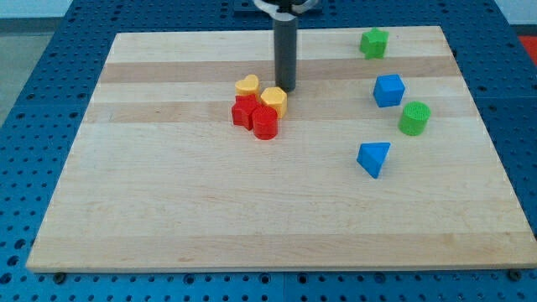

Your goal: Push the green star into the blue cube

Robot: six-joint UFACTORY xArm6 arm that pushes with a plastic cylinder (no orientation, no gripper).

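Observation:
The green star (374,42) lies near the view's top right of the wooden board (168,210). The blue cube (388,90) sits below it, a short gap apart. My tip (286,89) rests on the board left of both, just above and right of a cluster of yellow and red blocks. It touches neither the star nor the cube.
A green cylinder (414,118) stands just below and right of the blue cube. A blue triangular block (373,158) lies lower. The cluster holds a yellow heart (247,85), a yellow block (273,100), a red star (244,111) and a red cylinder (265,122).

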